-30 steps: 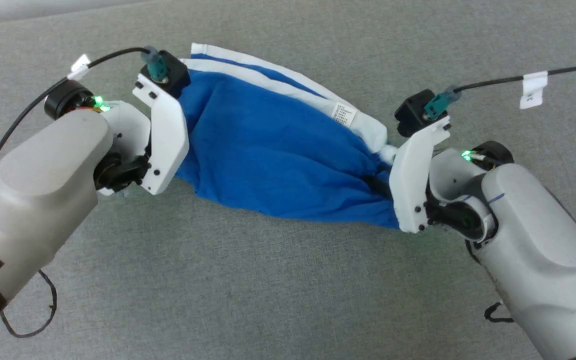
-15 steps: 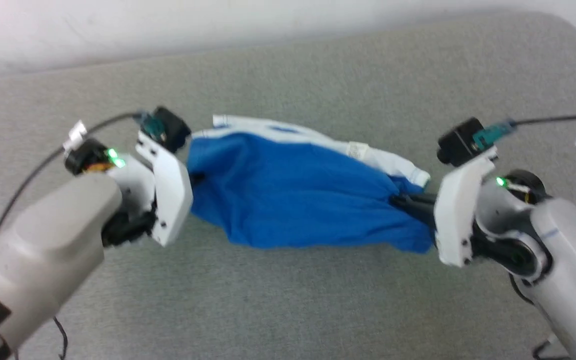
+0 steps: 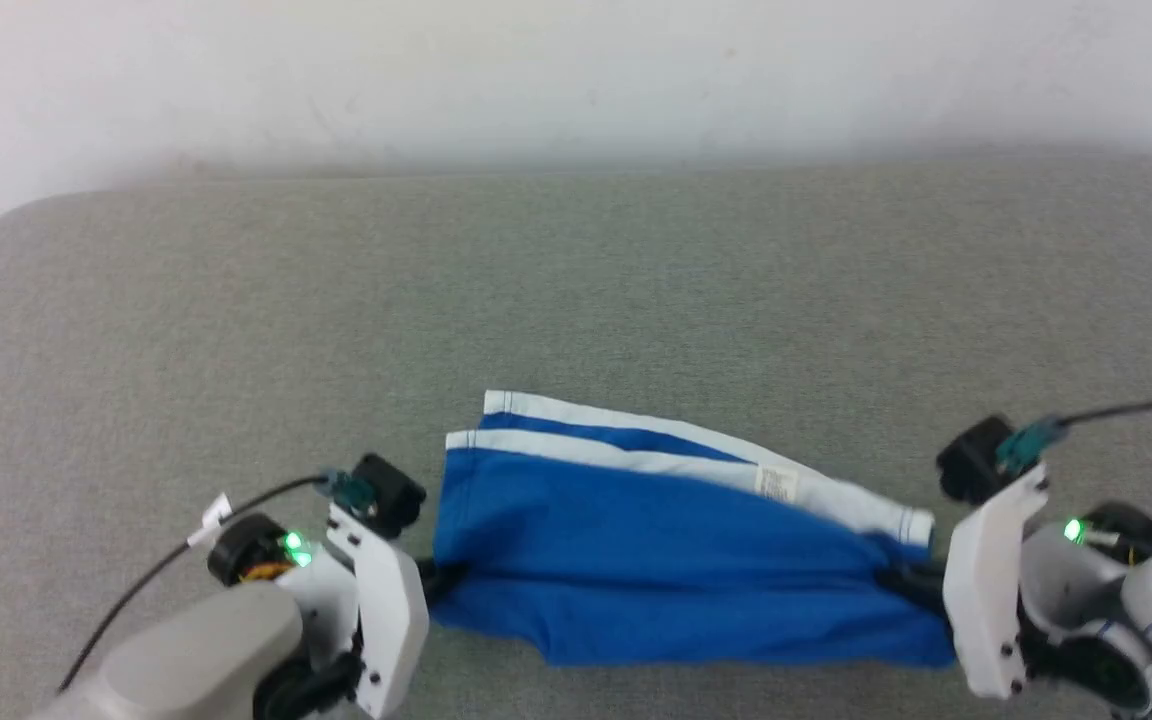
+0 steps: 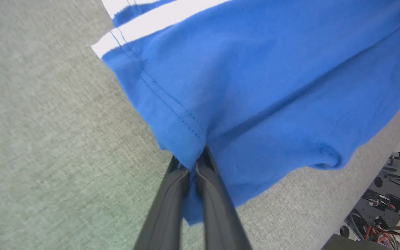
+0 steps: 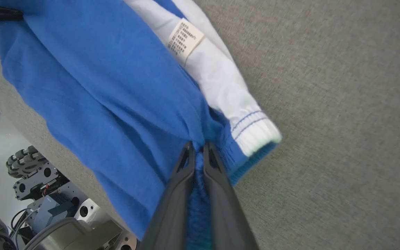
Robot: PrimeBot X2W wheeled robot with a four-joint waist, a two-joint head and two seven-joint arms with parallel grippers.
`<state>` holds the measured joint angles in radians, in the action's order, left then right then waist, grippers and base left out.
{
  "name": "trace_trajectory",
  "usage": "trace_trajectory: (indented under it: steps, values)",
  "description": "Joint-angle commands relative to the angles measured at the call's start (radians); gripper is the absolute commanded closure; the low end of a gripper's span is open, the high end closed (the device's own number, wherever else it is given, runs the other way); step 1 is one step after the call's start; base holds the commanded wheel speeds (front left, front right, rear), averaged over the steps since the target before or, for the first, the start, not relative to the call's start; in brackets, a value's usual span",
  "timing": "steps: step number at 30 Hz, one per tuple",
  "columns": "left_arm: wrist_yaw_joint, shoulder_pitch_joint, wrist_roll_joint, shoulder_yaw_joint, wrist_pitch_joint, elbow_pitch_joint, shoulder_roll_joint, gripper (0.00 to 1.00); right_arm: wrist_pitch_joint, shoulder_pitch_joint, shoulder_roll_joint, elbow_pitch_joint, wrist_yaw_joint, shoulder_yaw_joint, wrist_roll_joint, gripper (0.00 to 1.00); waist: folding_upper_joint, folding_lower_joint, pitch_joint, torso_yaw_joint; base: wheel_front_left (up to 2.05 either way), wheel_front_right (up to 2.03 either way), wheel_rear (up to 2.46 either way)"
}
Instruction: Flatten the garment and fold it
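Right now one pair of blue shorts is stretched between two grippers over the near part of a grey padded surface. The left gripper is clenched on the leg hem, the right gripper on the bunched waistband. Two white stripes and one label lie along the far side.

The head view looks down from the near edge across the tabletop; both wrist views sit close, facing along their fingers. All share the garment.

Garment label print unreadable (too small)
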<state>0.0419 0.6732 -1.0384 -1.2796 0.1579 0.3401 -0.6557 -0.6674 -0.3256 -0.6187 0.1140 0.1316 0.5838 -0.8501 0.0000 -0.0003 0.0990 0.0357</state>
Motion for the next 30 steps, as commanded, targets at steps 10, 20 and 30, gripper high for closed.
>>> trace_trajectory:
  steps: [10, 20, 30]
  values:
    - [-0.046, -0.093, 0.005, 0.031, -0.133, 0.074, 0.077, 0.00, 0.108, 0.040, 0.041, 0.127, -0.001, 0.016, 0.054, 0.00, 0.0000, 0.0003, 0.010, -0.009, 0.00, 0.00, 0.00]
    - [-0.347, -0.166, 0.169, 0.185, -0.417, -0.037, 0.046, 0.00, 0.056, 0.066, -0.096, -0.126, -0.001, -0.114, 0.108, 0.00, 0.0000, 0.0003, -0.076, -0.018, 0.00, 0.00, 0.00]
    - [-0.620, -0.400, 0.553, 0.577, -0.419, -0.313, 0.070, 0.00, -0.193, 0.135, -0.078, -0.193, -0.001, -0.252, 0.154, 0.00, 0.0000, 0.0003, -0.066, 0.002, 0.00, 0.00, 0.00]
